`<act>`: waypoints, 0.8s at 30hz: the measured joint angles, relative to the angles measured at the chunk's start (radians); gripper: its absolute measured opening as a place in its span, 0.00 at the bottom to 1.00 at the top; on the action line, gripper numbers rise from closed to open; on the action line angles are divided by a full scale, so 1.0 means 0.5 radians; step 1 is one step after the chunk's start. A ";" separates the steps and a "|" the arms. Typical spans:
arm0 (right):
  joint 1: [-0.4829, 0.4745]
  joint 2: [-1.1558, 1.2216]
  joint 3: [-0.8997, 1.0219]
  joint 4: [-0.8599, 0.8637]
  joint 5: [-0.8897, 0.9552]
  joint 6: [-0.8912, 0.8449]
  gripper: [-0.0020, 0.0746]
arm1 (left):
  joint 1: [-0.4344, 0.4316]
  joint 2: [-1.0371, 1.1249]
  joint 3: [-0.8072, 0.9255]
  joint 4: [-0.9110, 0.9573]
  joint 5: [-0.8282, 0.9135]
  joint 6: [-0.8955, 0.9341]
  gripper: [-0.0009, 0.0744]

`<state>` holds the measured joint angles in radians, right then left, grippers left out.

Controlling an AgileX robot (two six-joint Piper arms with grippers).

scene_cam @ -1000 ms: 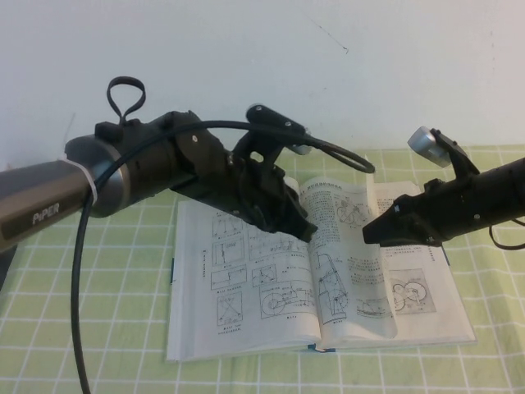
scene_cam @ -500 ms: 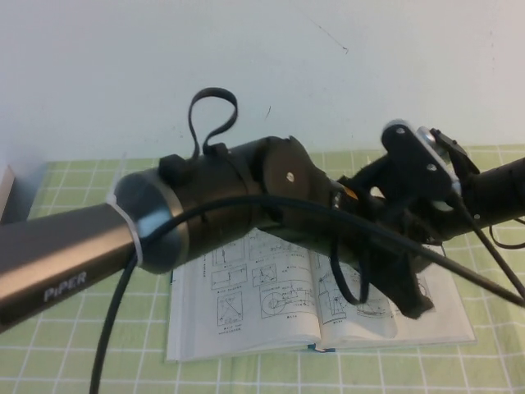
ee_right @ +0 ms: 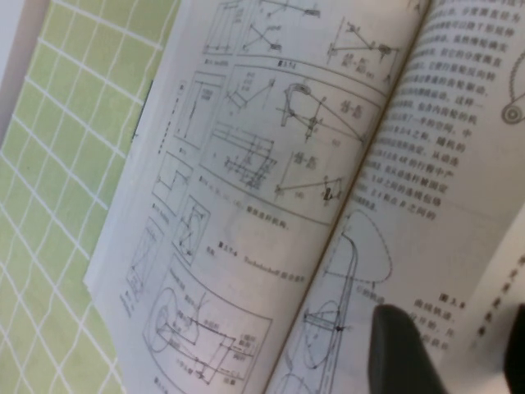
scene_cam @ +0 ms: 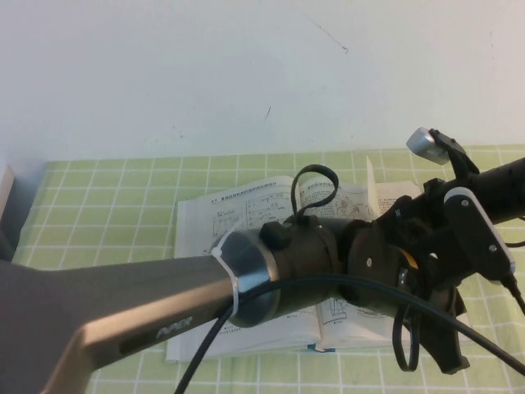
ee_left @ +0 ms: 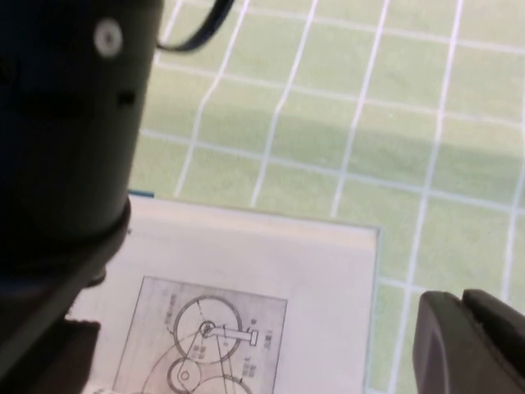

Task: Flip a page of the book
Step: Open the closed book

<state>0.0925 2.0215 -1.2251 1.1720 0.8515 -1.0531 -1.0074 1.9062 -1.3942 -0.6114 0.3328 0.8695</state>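
The book (scene_cam: 246,217) lies open on the green checked cloth, with line drawings and text on both faces. One page (scene_cam: 371,187) stands up from its right half. My left arm crosses low over the book, and its left gripper (scene_cam: 449,361) is shut and empty past the book's near right corner. In the left wrist view the left gripper (ee_left: 472,345) hangs over cloth beside the book (ee_left: 271,271). In the right wrist view the right gripper (ee_right: 459,361) is open over the book (ee_right: 271,164), with the raised page (ee_right: 476,304) curving up between its fingers. The high view hides the right gripper.
Green cloth (scene_cam: 107,213) with a white grid surrounds the book. A white wall stands close behind it. A grey object (scene_cam: 6,205) sits at the table's left edge. The right arm (scene_cam: 492,185) reaches in over the right side of the book.
My left arm has swept rightward across the book, from over the left page to past the right edge. The right arm and the raised page have held still.
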 joint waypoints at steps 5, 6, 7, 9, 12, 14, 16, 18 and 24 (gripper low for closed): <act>0.000 0.000 0.000 0.000 0.000 -0.070 0.39 | -0.010 0.081 0.000 0.177 -0.075 -0.136 0.01; 0.000 0.000 0.000 0.000 0.000 -0.073 0.39 | -0.010 0.096 0.000 0.197 -0.092 -0.155 0.01; 0.000 0.000 0.000 0.000 0.000 -0.078 0.39 | -0.010 0.109 0.000 0.220 -0.118 -0.165 0.01; 0.000 0.000 0.000 0.000 0.000 -0.091 0.39 | -0.010 0.141 0.000 0.235 -0.173 -0.186 0.01; 0.000 0.000 0.000 0.000 0.000 -0.103 0.39 | -0.010 0.194 0.000 0.240 -0.229 -0.201 0.01; 0.000 0.000 0.000 0.000 0.000 -0.121 0.39 | -0.010 0.231 0.000 0.244 -0.246 -0.201 0.01; 0.000 0.000 0.000 0.000 0.000 -0.134 0.39 | -0.010 0.262 0.000 0.266 -0.256 -0.201 0.01; 0.000 0.000 0.000 0.000 0.000 -0.143 0.39 | -0.010 0.288 0.000 0.278 -0.261 -0.201 0.01; 0.000 0.000 0.000 0.000 0.000 -0.156 0.39 | -0.007 0.342 0.000 0.338 -0.277 -0.203 0.01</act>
<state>0.0925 2.0215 -1.2251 1.1720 0.8515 -1.1311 -1.0107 2.0772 -1.3942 -0.4427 0.1944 0.7681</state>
